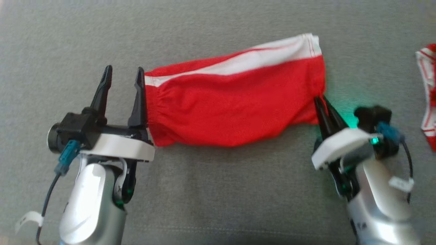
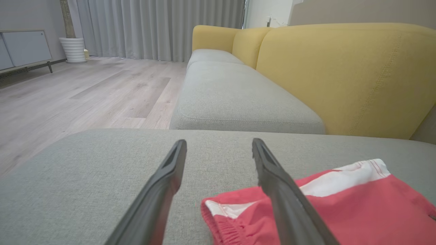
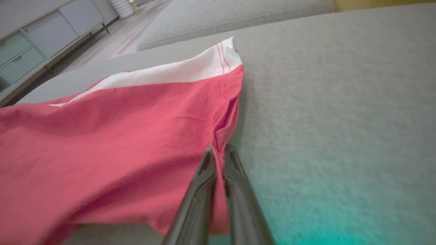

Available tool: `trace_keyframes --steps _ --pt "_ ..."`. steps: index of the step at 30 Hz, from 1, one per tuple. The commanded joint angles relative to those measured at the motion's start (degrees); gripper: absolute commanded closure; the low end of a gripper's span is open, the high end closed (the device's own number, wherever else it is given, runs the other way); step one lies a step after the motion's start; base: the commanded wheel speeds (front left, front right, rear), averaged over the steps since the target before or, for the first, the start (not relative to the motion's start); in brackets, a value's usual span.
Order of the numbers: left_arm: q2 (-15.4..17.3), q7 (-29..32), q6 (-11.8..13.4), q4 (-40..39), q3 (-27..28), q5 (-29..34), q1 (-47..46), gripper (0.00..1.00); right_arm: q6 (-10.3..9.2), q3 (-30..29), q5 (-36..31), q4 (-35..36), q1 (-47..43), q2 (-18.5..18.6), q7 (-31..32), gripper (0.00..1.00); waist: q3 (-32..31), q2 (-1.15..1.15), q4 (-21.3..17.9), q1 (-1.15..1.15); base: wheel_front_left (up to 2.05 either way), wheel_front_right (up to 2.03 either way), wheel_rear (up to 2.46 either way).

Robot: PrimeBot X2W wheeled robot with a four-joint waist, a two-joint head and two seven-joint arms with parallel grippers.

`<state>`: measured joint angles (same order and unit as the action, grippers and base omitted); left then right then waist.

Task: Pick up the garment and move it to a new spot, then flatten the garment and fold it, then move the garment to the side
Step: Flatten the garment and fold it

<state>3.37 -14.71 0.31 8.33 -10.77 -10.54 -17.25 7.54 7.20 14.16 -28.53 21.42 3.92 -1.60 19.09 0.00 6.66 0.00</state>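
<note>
The garment [image 1: 235, 98] is a pair of red shorts with a white side stripe, lying folded lengthwise on the grey cushion [image 1: 218, 190]. My right gripper [image 1: 320, 99] is shut on the garment's right hem corner, and the red cloth [image 3: 112, 136] is pinched between its fingers [image 3: 235, 183] in the right wrist view. My left gripper [image 1: 123, 73] stands open at the garment's left waistband end, its right finger [image 2: 272, 173] touching the elastic edge [image 2: 224, 221] with nothing between the fingers.
Another red and white cloth [image 1: 427, 98] lies at the right edge of the cushion. In the left wrist view a yellow sofa back [image 2: 340, 75] rises to the right, with wooden floor [image 2: 85, 92] and a low cabinet [image 2: 24, 47] to the left.
</note>
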Motion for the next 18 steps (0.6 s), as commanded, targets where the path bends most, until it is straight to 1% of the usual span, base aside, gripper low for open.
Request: trace_keyframes --steps 1,7,10,14,18 --pt "1.1 -0.3 -0.2 -2.0 2.1 0.5 0.1 0.0 -0.05 0.5 0.3 2.1 -1.0 -0.8 -0.7 1.0 -0.8 0.0 -1.0 0.0 0.0 0.0 0.0" --pt "1.7 -0.3 -0.5 -1.7 2.1 0.9 1.5 0.0 -0.05 -4.3 1.6 7.4 -9.0 -1.0 -0.7 1.0 -2.1 0.0 -2.7 0.0 0.0 0.0 0.0" --pt "1.9 -0.3 -0.5 -1.5 2.2 0.9 2.0 0.0 -0.05 -5.9 3.2 9.3 -12.0 -1.0 -0.4 1.0 -2.7 0.0 -3.2 0.0 0.0 0.0 0.0" --pt "1.9 -0.3 -0.4 -1.6 2.2 0.8 2.6 0.0 -0.05 -7.3 4.4 10.6 -13.9 -1.0 -0.1 1.0 -3.0 0.0 -3.7 0.0 0.0 0.0 0.0" --pt "2.0 -0.3 -0.5 -1.4 2.0 0.7 2.7 0.0 -0.05 -7.9 5.0 11.3 -13.7 -1.0 0.3 1.0 -3.2 0.0 -3.8 0.0 0.0 0.0 0.0"
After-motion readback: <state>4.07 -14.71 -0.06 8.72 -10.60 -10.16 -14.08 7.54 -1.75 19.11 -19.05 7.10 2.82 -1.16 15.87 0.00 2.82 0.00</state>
